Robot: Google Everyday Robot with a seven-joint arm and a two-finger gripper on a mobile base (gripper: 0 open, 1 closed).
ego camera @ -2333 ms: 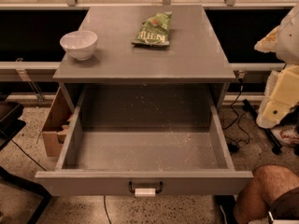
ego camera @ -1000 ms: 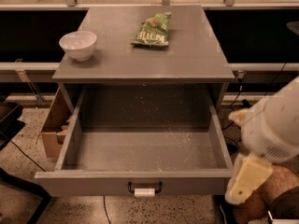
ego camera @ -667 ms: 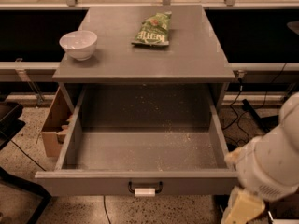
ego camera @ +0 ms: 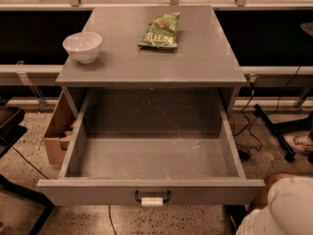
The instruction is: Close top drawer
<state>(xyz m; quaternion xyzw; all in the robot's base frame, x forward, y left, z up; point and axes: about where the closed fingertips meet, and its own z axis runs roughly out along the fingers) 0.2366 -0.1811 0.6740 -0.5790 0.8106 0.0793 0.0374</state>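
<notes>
Gripper out of frame, somewhere past the lower right corner, with only a white bulge of the arm [ego camera: 287,210] showing there. Released or clenched: cannot tell.

Just left of that arm, the right end of the top drawer [ego camera: 98,194]: pulled all the way out, bare inside but for pale crumbs. Further left along its flat front, at mid-width, the small black handle [ego camera: 152,198] with its white tape strip. Up and away from the arm, the cabinet top [ego camera: 195,62], carrying a green snack bag [ego camera: 159,32] and, farthest left, a white bowl [ego camera: 82,46]. Cardboard box [ego camera: 56,131] against the cabinet's far left side.

Probably the approach step, with no clear contact on the drawer front. Next calls for bringing the gripper before that front, close to the handle, then pushing straight toward the cabinet, kept central to avoid skewing the drawer on its runners.
</notes>
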